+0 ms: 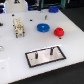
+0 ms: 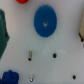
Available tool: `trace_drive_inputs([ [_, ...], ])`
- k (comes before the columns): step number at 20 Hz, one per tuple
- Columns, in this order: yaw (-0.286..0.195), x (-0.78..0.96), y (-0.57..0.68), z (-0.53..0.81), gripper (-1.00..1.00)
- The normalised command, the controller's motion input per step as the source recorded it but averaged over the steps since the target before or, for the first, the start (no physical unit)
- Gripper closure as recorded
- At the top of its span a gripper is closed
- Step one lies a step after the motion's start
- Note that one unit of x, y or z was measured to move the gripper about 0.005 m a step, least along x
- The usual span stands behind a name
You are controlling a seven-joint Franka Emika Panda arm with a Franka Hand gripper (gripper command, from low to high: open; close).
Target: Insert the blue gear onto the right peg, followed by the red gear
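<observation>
Plate [image 1: 45,55] with its two pegs sits nearest on the bench. Blue gear [image 1: 43,27] lies flat beyond the plate, red gear [image 1: 59,32] just beside it. Hand is partly in frame; grip state unknowable. Wrist view looks down over blue gear [image 2: 45,22].

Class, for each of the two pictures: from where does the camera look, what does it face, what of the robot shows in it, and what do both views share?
Exterior view: off the arm, raised, looking down at an angle across the white table, with the blue gear, the red gear and the grey plate with two pegs. Part of the arm and the finger tips show at the top edge.
Wrist view: on the wrist, looking about straight down at the blue gear; a red edge, probably the red gear. A green finger shows at the left edge.
Shared: the blue gear, probably the red one, and the table.
</observation>
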Motion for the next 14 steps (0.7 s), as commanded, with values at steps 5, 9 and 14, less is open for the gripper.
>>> trace_drive_inputs([
  [5,0.000,-0.47,0.20,-0.56,-1.00],
  [9,0.000,-0.37,0.18,-0.61,-1.00],
  [14,0.000,-0.30,0.08,-0.56,-1.00],
])
